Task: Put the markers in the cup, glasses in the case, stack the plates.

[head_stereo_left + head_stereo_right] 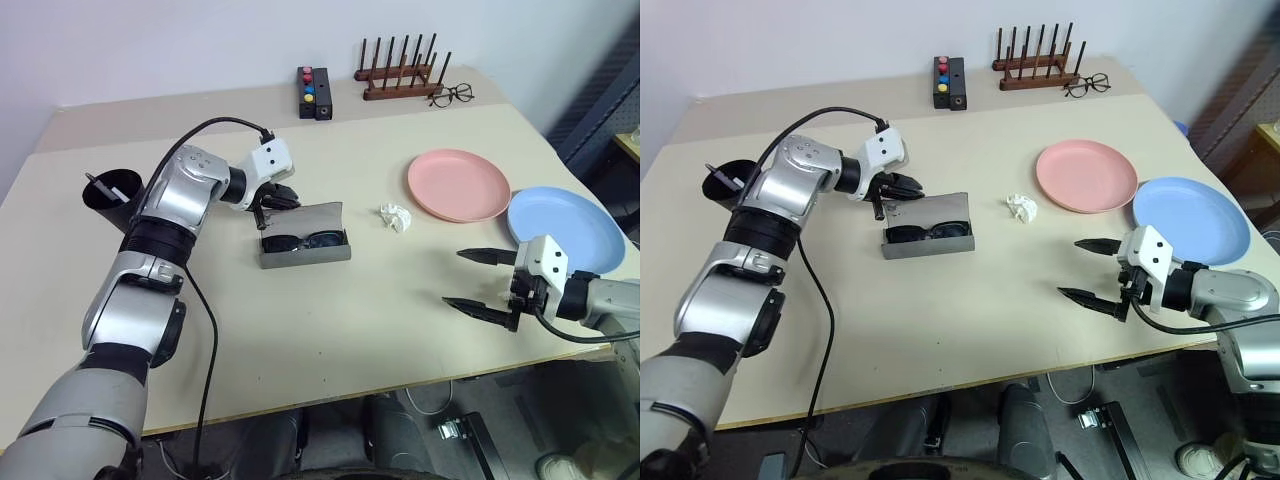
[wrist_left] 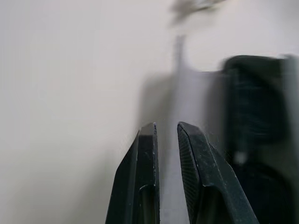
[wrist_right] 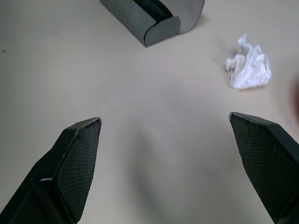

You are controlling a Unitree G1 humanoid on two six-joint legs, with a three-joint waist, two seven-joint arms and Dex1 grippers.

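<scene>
left gripper (image 1: 270, 210), fingers nearly pinched together on the lid's edge, is at the grey case's (image 1: 305, 248) ten o'clock corner with the sunglasses (image 1: 303, 240) seated inside, so lid-closing looks next while the right gripper (image 1: 482, 284) gapes wide and idle.

Bright, even light with soft shadows; the left wrist view is blurred.

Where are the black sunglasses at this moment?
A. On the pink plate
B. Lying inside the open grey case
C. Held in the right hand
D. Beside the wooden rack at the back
B: the sunglasses lie inside the grey case, whose lid stands open, with the left hand at the lid's edge; the right hand is open and empty.
</scene>
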